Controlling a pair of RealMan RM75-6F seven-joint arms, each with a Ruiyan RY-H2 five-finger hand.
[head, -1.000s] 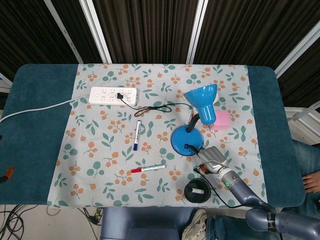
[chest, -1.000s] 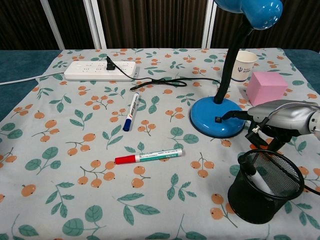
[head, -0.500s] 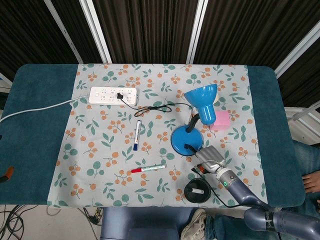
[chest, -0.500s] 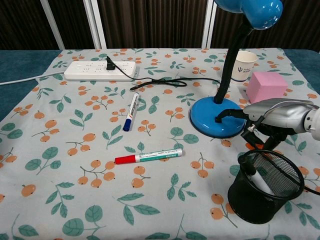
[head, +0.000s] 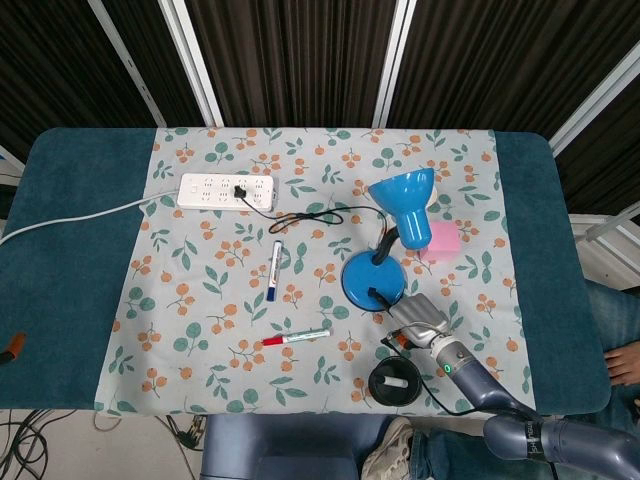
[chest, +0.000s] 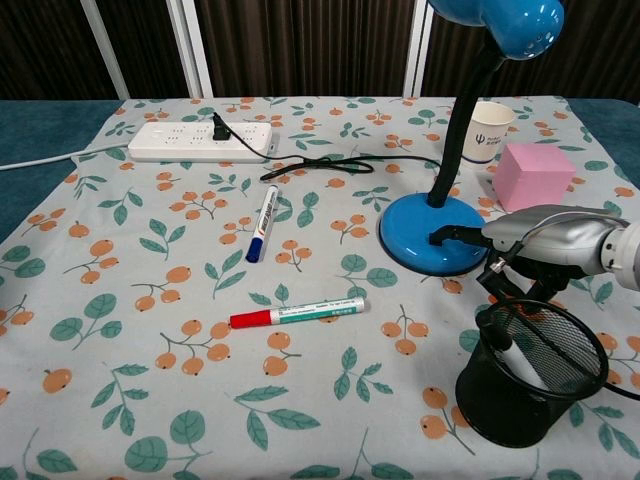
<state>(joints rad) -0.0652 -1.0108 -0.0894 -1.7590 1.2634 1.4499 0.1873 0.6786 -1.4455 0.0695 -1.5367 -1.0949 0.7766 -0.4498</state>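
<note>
- White power strip (head: 226, 189) lies at the far left of the flowered cloth (head: 200, 300), a black plug in it; its cord (head: 330, 213) runs right toward the lamp.
- Blue-capped marker (head: 274, 270) lies mid-cloth, long axis running nearly straight away from the robot.
- Red-capped marker (head: 296, 337) lies nearer the front edge, long axis almost left to right, red cap at its left end. It sits well apart from the right hand, off to that hand's left.
- Blue desk lamp (head: 373, 280) stands right of the markers, its shade (head: 404, 196) over a paper cup (chest: 487, 130) and a pink block (head: 443, 240).
- Right hand (chest: 545, 240) is down at table level just beside the lamp base and just behind the far rim of the black mesh pen cup (chest: 531, 372). Its fingers (chest: 462, 234) reach forward toward the lamp base, spread and holding nothing that I can see.
- Inside the pen cup leans one marker (chest: 512, 352), on the near side of the hand.
- Left hand shows in neither view, so the right hand is the nearer one to both loose markers; the red-capped one lies closer to it.
</note>
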